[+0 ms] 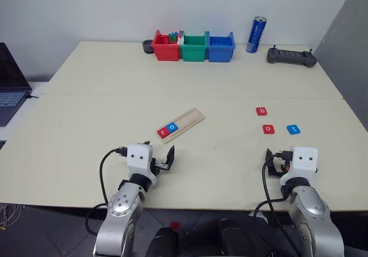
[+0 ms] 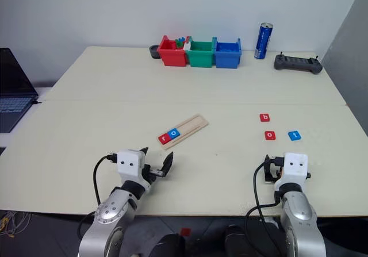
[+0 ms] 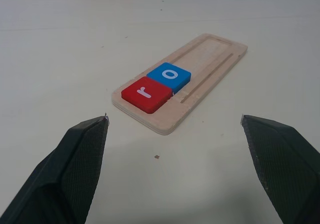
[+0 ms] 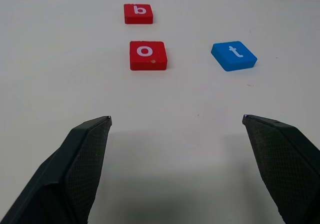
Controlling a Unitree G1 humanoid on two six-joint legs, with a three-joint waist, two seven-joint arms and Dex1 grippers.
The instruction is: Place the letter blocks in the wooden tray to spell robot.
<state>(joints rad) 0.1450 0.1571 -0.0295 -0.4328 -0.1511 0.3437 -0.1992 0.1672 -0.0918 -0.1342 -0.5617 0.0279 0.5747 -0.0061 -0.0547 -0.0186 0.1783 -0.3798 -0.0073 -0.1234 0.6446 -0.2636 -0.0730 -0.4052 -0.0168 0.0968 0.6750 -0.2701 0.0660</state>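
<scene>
Near the table's [image 1: 86, 130] middle, the wooden tray [image 1: 190, 119] lay at a slant. Red r tile [image 1: 163, 132] and blue o tile [image 1: 172, 127] sat touching in its groove at the end nearest the robot, so the word reads from that end and the far three slots were bare.

The other three letter blocks lay loose on the table's right side, well apart from the tray: red b tile [image 1: 261, 111] furthest back, red o tile [image 1: 268, 129] just in front of it, blue t tile [image 1: 293, 129] beside that o toward the right edge. None touched another.

Left gripper [image 3: 175, 129] hovered low at the front edge, fingers spread wide and empty, aimed at the tray's filled end; likely parked there after seating tiles. Right gripper [image 4: 177, 124] was also spread wide, nothing between its fingers, pointing at the loose trio, with the red o closest ahead.

Judgement: two of five placed; b comes next, and it sat behind the o, so the right arm must reach past the o without nudging it.

Along the back edge stood red bin [image 1: 166, 46], green bin [image 1: 194, 47], blue bin [image 1: 221, 46], a blue can [image 1: 256, 34] and a dark controller [image 1: 291, 56]; unrelated to the task.
</scene>
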